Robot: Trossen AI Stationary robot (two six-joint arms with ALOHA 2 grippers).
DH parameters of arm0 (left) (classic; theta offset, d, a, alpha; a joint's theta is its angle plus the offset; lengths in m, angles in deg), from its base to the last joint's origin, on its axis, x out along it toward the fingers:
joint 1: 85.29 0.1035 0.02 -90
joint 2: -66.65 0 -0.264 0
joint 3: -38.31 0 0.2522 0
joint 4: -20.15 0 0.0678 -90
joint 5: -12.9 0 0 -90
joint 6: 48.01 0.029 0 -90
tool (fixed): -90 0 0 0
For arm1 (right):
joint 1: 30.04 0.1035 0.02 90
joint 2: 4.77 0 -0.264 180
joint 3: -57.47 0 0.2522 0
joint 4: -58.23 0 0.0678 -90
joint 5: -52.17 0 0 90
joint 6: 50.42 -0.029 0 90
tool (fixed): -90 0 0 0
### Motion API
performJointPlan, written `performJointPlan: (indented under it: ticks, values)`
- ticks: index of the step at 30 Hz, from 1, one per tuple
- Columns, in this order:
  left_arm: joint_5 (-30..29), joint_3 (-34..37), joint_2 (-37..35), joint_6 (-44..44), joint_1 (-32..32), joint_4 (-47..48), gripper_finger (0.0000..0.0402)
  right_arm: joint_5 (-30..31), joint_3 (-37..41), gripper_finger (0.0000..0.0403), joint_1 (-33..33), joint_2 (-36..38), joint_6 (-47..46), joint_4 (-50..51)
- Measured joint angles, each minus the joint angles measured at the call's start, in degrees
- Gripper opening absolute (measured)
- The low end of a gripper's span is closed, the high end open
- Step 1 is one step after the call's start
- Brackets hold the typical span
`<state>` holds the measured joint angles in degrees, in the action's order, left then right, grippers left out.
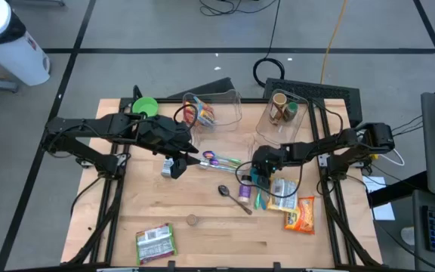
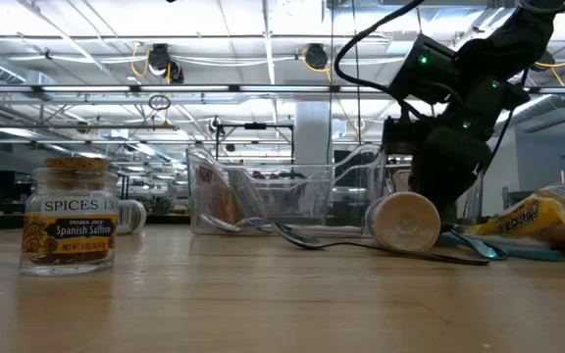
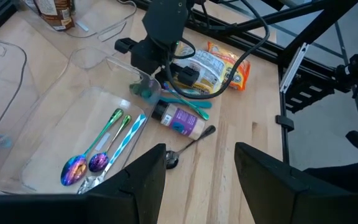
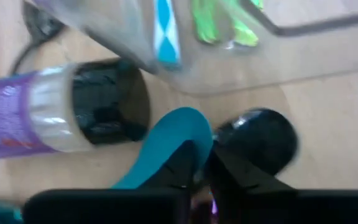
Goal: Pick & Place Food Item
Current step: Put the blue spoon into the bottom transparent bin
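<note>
Right arm down among the clutter on the desk (image 1: 202, 234), pinching a teal spoon.

The left gripper (image 1: 174, 166) hangs spread and empty over the shallow clear tray (image 3: 55, 134) of coloured spoons, probably just waiting. The right gripper (image 1: 257, 175) has its fingers nipped on the teal spoon (image 4: 166, 146), beside the purple-labelled bottle (image 3: 179, 119); the food packets (image 1: 293, 205) lie just beyond, untouched.

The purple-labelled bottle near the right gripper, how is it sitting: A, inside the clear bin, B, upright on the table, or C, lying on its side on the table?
C: the purple-labelled bottle lies on its side on the table, beside the teal utensil.
</note>
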<state>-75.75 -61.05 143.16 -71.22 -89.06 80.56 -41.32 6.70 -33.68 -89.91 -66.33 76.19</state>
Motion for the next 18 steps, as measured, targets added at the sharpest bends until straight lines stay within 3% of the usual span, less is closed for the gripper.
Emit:
performJointPlan:
  ticks: [5,11,18]
  values:
    - [0.0,0.0,0.0,-0.5,0.0,0.0,0.0198,-1.6,0.0,0.0009,0.0,0.1,-1.4,-0.9]
    - [0.0,0.0,0.0,-0.5,0.0,0.0,0.0198,-1.3,0.0,0.0003,0.0,3.6,-3.2,0.1]
    - [0.0,0.0,0.0,-0.7,0.0,0.2,0.0198,-1.0,0.0,0.0001,0.0,12.7,-5.0,5.2]
